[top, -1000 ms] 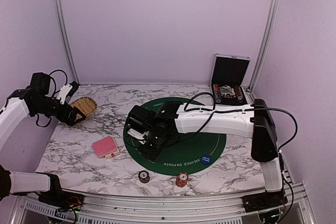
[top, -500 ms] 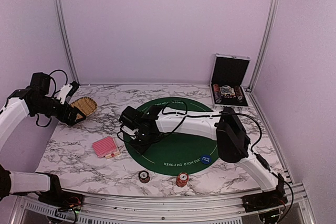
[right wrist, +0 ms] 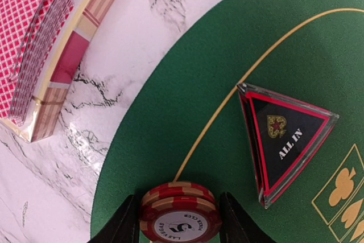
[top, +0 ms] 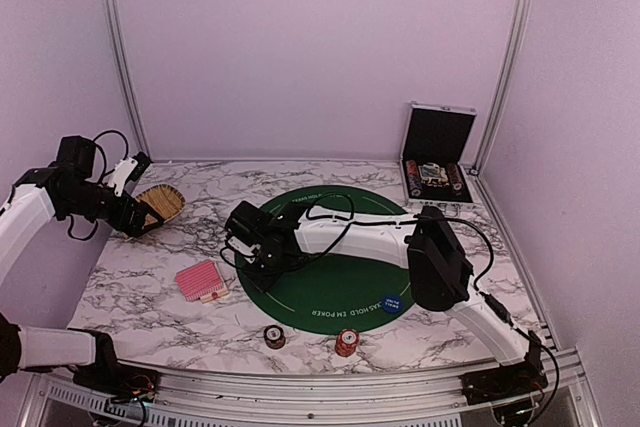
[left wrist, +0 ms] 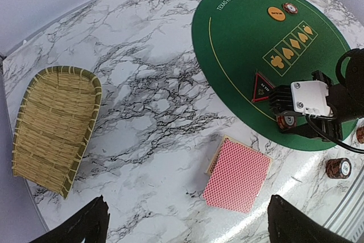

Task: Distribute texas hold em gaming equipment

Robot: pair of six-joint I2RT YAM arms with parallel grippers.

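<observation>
My right gripper is opening around a short stack of red-and-white poker chips, low over the left edge of the green mat. The black triangular "ALL IN" marker lies just beyond it on the mat. The pink-red-backed card deck lies on the marble to the left, and also shows in the top view. My left gripper is open and empty, held high near the straw basket. An orange disc and a blue disc lie on the mat.
Two more chip stacks stand near the front edge of the table. The open silver case with chips stands at the back right. My right arm stretches across the mat.
My right arm has folded and its gripper has moved left with the chips to the mat's left edge. The left arm has barely moved.
</observation>
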